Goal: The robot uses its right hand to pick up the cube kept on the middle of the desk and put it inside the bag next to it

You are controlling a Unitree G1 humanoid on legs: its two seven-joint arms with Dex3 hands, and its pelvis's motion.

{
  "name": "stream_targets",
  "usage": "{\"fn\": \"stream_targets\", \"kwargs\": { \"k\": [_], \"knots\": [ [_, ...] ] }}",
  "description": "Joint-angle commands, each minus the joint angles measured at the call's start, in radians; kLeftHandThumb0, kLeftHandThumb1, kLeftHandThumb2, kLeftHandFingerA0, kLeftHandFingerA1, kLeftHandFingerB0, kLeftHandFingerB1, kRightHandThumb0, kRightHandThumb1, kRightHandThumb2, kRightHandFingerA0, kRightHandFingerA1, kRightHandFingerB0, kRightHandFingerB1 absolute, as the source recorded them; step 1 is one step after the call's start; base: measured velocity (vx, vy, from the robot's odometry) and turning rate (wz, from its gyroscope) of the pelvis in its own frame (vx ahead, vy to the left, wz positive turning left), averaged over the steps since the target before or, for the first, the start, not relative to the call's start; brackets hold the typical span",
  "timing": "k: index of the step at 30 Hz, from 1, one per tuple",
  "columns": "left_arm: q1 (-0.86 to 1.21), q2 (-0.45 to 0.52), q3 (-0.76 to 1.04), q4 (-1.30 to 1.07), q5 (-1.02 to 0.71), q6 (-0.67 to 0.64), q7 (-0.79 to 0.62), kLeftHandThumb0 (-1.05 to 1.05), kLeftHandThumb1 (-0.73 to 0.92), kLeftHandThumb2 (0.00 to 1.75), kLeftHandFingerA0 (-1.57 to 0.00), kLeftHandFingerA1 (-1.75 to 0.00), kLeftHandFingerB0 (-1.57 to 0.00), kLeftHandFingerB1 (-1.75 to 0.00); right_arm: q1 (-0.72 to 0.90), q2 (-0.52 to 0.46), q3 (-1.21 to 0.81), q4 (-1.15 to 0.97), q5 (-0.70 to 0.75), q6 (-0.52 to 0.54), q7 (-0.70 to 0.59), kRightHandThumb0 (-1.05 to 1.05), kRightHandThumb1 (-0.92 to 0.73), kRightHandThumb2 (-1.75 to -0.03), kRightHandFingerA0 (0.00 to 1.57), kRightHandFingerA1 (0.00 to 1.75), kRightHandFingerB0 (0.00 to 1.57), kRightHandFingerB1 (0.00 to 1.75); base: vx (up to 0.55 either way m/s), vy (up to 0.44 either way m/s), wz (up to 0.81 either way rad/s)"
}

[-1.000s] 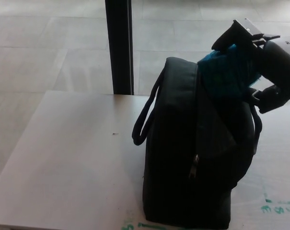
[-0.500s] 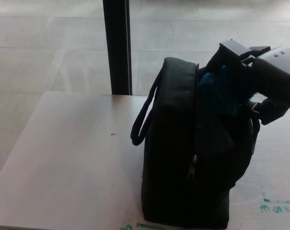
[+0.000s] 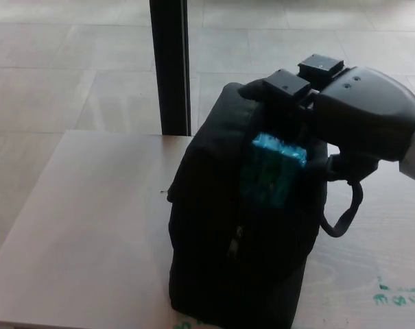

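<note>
Pale desk point(image 3: 90, 226) is carrying the black bag point(image 3: 221, 260); my right hand point(image 3: 330, 113) is hovering at its mouth, fingers point(image 3: 286, 86) half hidden, grip unclear, the blue cube point(image 3: 272, 171) sitting just beneath them.

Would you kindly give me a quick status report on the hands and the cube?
Right robot hand over the black bag, open above the blue cube. Cube sits in the bag's mouth. Left hand not in view. Nothing in the way.
</note>
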Motion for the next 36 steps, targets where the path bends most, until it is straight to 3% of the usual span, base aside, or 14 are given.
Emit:
{"fn": "stream_targets", "kwargs": {
  "k": [1,8,9,11,18,20,24,25,26,27,31,32,33,36],
  "knots": [
    [0.003,0.013,0.016,0.013,-0.010,-0.018,-0.010,-0.66,0.87,0.66,-0.24,-0.42,-0.22,-0.34,-0.058,-0.116,0.035,-0.134,-0.207,0.153,0.302,-0.82,-0.44,-0.55,0.00,0.00,0.00,0.00,0.00,0.000,0.00],
    [0.008,0.008,0.009,0.000,-0.006,-0.025,-0.012,-0.67,0.88,0.66,-0.23,-0.41,-0.21,-0.33,-0.088,-0.138,0.044,-0.155,-0.249,0.173,0.371,-0.95,-0.50,-0.56,0.00,0.00,0.00,0.00,0.00,0.000,0.00],
    [0.000,0.002,0.015,0.001,-0.016,-0.009,-0.005,-0.66,0.87,0.66,-0.22,-0.41,-0.22,-0.34,-0.074,-0.128,0.038,-0.155,-0.219,0.182,0.366,-0.81,-0.47,-0.89,0.00,0.16,0.00,0.00,0.00,0.000,0.00],
    [0.003,0.000,0.017,-0.003,-0.021,-0.007,-0.007,-0.66,0.86,0.66,-0.21,-0.41,-0.22,-0.34,-0.072,-0.128,0.037,-0.158,-0.219,0.182,0.367,-0.87,-0.36,-0.75,0.00,0.00,0.00,0.00,0.00,0.000,0.00],
    [-0.002,-0.003,0.018,0.012,-0.020,-0.005,0.007,-0.68,0.85,0.66,-0.25,-0.45,-0.24,-0.35,-0.050,-0.074,-0.072,-0.191,-0.070,0.306,0.385,-0.71,-0.45,-0.74,0.00,0.02,0.01,0.12,0.00,0.000,0.00],
    [-0.001,-0.002,0.010,0.009,-0.010,-0.011,0.014,-0.69,0.85,0.66,-0.25,-0.43,-0.25,-0.35,-0.043,-0.084,-0.136,-0.179,-0.023,0.283,0.339,-0.92,-0.55,-0.87,0.00,0.09,0.15,0.06,0.00,0.000,0.00],
    [-0.018,0.001,0.027,0.044,-0.038,0.003,-0.008,-0.71,0.82,0.65,-0.23,-0.45,-0.23,-0.36,0.026,-0.081,-0.351,-0.206,0.078,0.311,0.240,-0.73,-0.48,-0.83,0.00,0.19,0.09,0.36,0.00,0.000,0.00],
    [-0.018,0.003,0.027,0.049,-0.041,0.002,-0.017,-0.70,0.83,0.65,-0.21,-0.45,-0.22,-0.35,0.044,-0.080,-0.386,-0.208,0.098,0.318,0.235,-0.60,-0.66,-0.60,0.00,0.26,0.14,0.31,0.00,0.000,0.00],
    [-0.014,0.007,0.021,0.051,-0.032,-0.011,-0.019,-0.70,0.84,0.66,-0.22,-0.43,-0.23,-0.35,0.091,-0.094,-0.462,-0.219,0.120,0.338,0.238,-0.62,-0.48,-0.86,0.00,0.30,0.07,0.38,0.00,0.000,0.00],
    [-0.013,0.006,0.020,0.046,-0.031,-0.010,-0.015,-0.68,0.85,0.66,-0.21,-0.42,-0.22,-0.35,0.133,-0.100,-0.521,-0.230,0.132,0.357,0.239,-0.55,-0.64,-0.61,0.02,0.27,0.18,0.28,0.00,0.000,0.00],
    [-0.008,0.002,0.034,0.041,-0.050,0.007,-0.015,-0.66,0.85,0.66,-0.20,-0.41,-0.22,-0.34,0.276,-0.101,-0.673,-0.210,0.155,0.340,0.208,-0.57,-0.66,-0.62,0.06,0.28,0.19,0.28,0.00,0.000,0.00],
    [-0.007,-0.001,0.036,0.030,-0.055,0.013,-0.010,-0.66,0.84,0.65,-0.21,-0.43,-0.23,-0.35,0.328,-0.095,-0.721,-0.184,0.154,0.318,0.174,-0.33,-0.48,-1.01,0.05,0.54,0.00,0.47,0.00,0.000,0.00],
    [-0.013,0.001,0.038,0.038,-0.057,0.016,-0.010,-0.65,0.84,0.65,-0.21,-0.43,-0.23,-0.35,0.371,-0.083,-0.766,-0.189,0.158,0.363,0.189,-0.50,-0.62,-0.61,0.07,0.28,0.20,0.29,0.00,0.000,0.00],
    [-0.011,0.000,0.033,0.029,-0.053,0.018,-0.004,-0.66,0.85,0.65,-0.22,-0.45,-0.23,-0.35,0.459,-0.065,-0.848,-0.132,0.180,0.327,0.146,-0.49,-0.63,-0.61,0.08,0.35,0.21,0.30,0.00,0.000,0.00]
  ]
}}
